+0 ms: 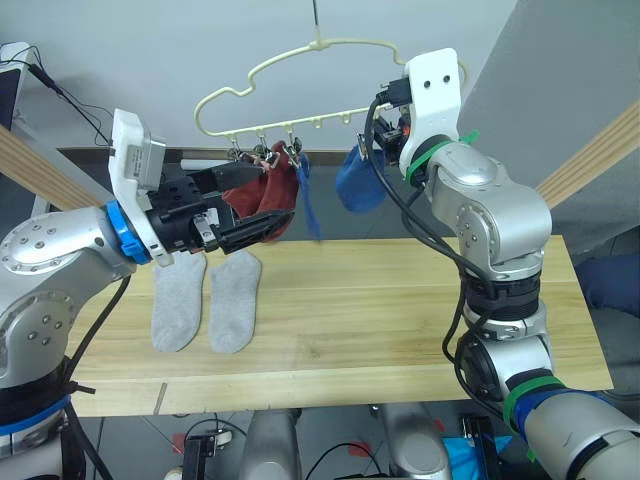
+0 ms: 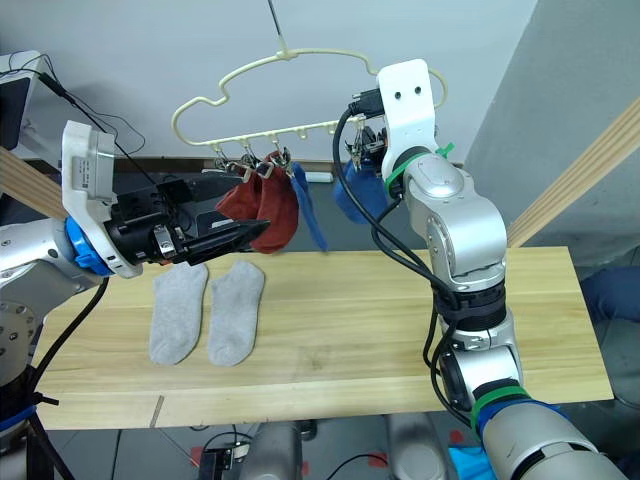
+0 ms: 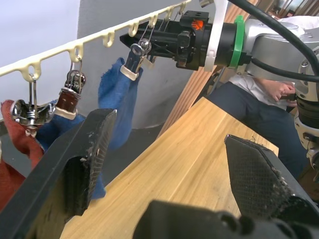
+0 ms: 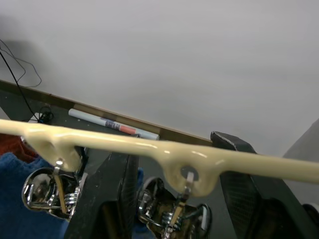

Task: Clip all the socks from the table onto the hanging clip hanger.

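While two grey socks [image 1: 206, 301] lie at the table's [image 1: 400, 320] nine o'clock, lower your open, empty left gripper [image 1: 262, 212]; keep the open right gripper [image 4: 174, 184] astride the clip hanger [image 1: 300, 50].

No legible text — (none anywhere)

head stereo: looks forward-down over table [image 1: 400, 310] | left wrist: faces along clip hanger [image 3: 75, 47], close | right wrist: pressed near hanger bar | shared: hanger
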